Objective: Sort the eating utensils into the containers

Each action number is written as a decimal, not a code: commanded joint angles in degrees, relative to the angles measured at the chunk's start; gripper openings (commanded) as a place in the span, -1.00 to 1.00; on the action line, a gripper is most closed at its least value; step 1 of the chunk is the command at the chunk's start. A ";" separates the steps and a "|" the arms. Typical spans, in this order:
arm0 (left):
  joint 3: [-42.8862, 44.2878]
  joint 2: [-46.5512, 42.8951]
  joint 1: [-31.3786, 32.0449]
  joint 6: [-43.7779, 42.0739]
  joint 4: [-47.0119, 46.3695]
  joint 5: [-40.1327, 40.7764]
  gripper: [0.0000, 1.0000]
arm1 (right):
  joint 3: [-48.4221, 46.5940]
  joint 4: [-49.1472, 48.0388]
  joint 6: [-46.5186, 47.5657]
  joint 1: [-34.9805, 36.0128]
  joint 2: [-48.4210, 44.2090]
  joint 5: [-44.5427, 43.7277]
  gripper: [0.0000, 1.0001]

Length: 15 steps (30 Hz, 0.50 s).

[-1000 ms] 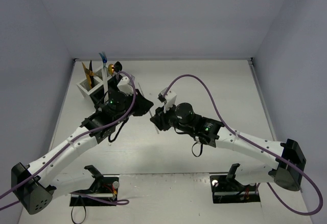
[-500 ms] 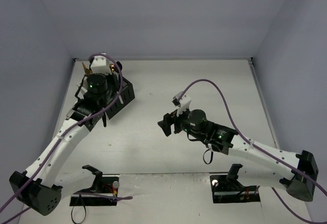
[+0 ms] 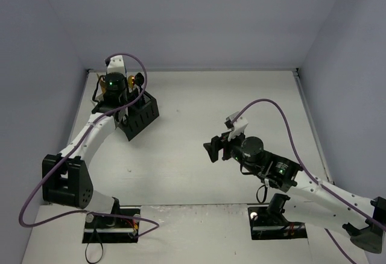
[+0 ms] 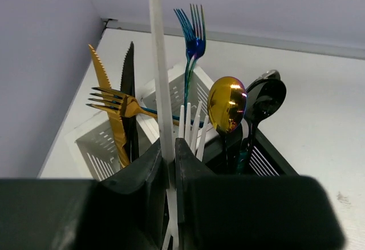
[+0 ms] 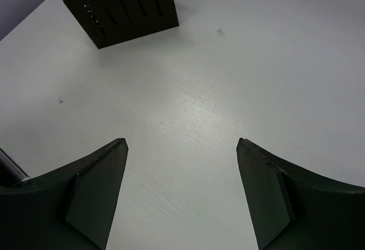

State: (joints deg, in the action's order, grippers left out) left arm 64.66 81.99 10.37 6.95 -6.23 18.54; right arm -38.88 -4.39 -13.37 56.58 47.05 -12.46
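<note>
From above, the left gripper (image 3: 114, 92) hangs over the mesh bins (image 3: 142, 116), and the right gripper (image 3: 212, 149) is well apart to the right of the bins. The left wrist view shows the left gripper pinching a white plastic handle (image 4: 158, 73), with a blue fork (image 4: 193, 39) and gold spoon (image 4: 227, 104) standing in the bins just behind. The right wrist view shows the right gripper spread wide over the bare surface (image 5: 228, 67).

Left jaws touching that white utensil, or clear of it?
Touching. Left wrist view: left gripper jaws pinch the white utensil, no gap either side.
</note>
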 commanded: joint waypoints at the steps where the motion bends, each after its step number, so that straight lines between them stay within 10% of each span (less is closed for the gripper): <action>1: -0.56 -0.99 -1.00 -0.83 -8.10 1.06 -0.63 | 0.47 -0.24 0.15 -0.54 -3.19 -4.88 0.51; 7: -6.20 -11.32 -1.05 1.56 -5.26 -2.06 0.28 | 0.14 2.00 0.07 -0.59 -5.08 -8.32 0.56; 15: -3.31 -29.36 -1.14 3.76 23.90 -0.35 0.50 | -2.59 5.43 1.84 -0.77 -9.76 -17.30 0.86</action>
State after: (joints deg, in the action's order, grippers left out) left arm 57.73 61.90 9.67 8.69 4.26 17.26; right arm -38.35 1.54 -13.13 56.21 39.80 -21.96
